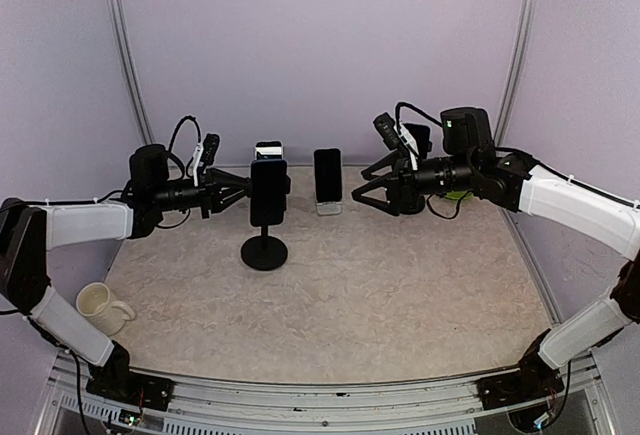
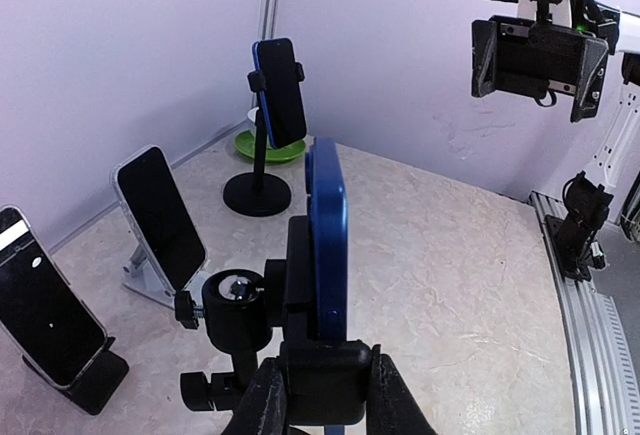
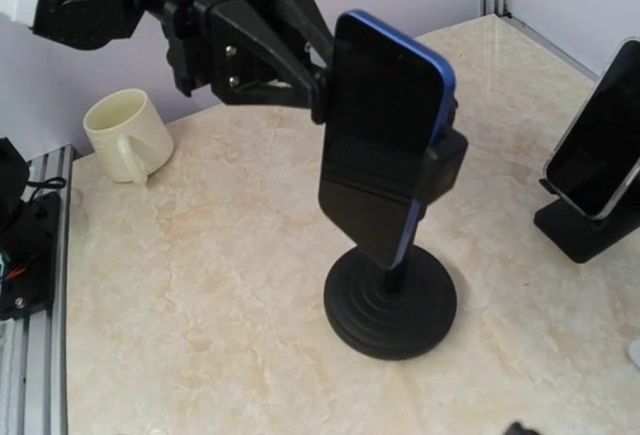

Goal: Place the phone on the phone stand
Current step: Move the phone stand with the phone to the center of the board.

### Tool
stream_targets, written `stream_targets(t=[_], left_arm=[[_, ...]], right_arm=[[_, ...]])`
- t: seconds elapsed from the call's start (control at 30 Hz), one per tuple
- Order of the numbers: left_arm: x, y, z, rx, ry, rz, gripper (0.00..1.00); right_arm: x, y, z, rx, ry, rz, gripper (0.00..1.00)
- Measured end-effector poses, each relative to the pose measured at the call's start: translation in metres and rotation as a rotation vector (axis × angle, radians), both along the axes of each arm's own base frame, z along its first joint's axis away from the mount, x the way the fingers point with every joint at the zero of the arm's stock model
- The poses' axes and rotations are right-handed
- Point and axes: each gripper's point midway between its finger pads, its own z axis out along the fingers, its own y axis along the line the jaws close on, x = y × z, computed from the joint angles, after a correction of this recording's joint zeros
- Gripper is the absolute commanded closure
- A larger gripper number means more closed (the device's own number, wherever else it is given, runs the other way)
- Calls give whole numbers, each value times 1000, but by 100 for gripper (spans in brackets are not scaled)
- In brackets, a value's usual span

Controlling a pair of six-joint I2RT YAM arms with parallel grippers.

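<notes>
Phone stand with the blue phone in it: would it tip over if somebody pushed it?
Probably top-heavy: the blue phone sits high on the thin post of the phone stand, so a push up there might tip it. Its wide round base looks heavy and flat, so a low nudge would more likely slide it. It shouldn't roll while upright.

- Top external: high at 6 o'clock, looking down over the desk (image 1: 400,295).
- Left wrist: tight on the phone (image 2: 327,245), facing 3 o'clock.
- Right wrist: facing 9 o'clock, same phone.
</notes>
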Motion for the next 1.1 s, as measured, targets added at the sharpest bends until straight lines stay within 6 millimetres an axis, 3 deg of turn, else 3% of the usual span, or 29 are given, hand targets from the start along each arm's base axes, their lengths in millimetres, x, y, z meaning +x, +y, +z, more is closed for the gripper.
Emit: stream_targets(t=[0.53, 1.0, 1.1], left_arm=[[5, 6, -8, -6, 7, -8, 99], [6, 9, -9, -9, 2, -3, 65], [6, 8, -1, -18, -39, -8, 57]], right_arm=[[0, 0, 0, 1, 4, -1, 22], [-1, 0, 0, 3, 6, 7, 22], [-2, 1, 0, 4, 7, 10, 22]])
